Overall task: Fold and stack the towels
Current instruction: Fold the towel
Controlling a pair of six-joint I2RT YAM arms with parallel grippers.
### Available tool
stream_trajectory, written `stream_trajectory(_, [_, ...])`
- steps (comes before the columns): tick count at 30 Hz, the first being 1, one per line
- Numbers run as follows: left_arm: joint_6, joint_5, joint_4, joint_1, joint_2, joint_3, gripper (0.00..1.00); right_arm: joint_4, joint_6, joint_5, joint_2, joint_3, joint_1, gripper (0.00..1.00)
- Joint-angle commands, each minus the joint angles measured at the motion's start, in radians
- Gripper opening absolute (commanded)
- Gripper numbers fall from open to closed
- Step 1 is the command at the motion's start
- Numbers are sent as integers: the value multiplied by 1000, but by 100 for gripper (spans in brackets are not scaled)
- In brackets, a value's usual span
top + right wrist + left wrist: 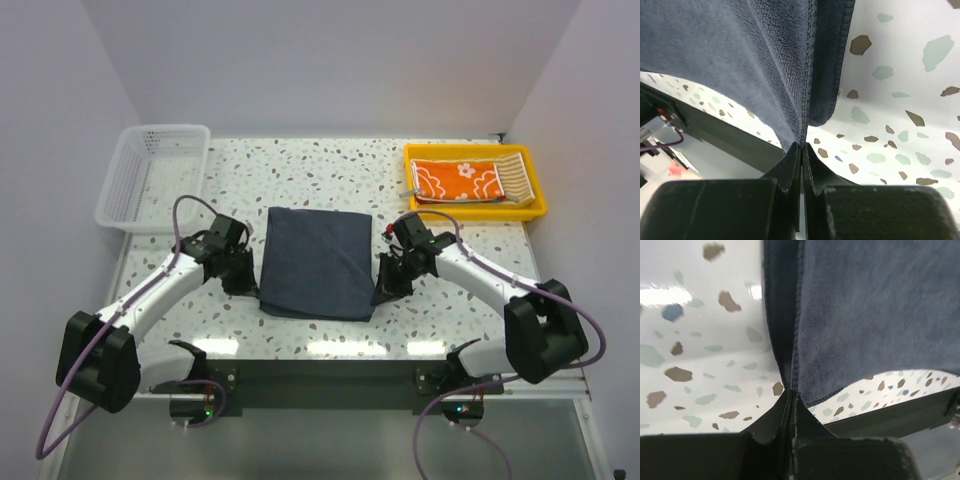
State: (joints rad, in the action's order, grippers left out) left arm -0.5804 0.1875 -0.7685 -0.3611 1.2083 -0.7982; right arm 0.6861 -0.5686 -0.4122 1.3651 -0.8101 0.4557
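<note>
Speckled tabletop [330, 170] bearing dark blue-grey towel [318, 262]; left gripper [245, 284] and right gripper [384, 291] each clamped on one side edge.

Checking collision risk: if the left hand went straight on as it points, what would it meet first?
The plain dark blue-grey towel, whose edge the left hand pinches; pushing on would likely bunch it against the speckled tabletop, though depth is unclear.

text: none readable | labels: none | numbers: none
</note>
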Motion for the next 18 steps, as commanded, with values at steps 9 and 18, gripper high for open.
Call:
stream_trajectory(9, [-82,-57,41,-50,-4,111,0,-129,-7,19,100,86,20,0])
stream_trajectory(18, [-114,-13,75,-84,-19,186,0,-128,13,59,138,80,20,3])
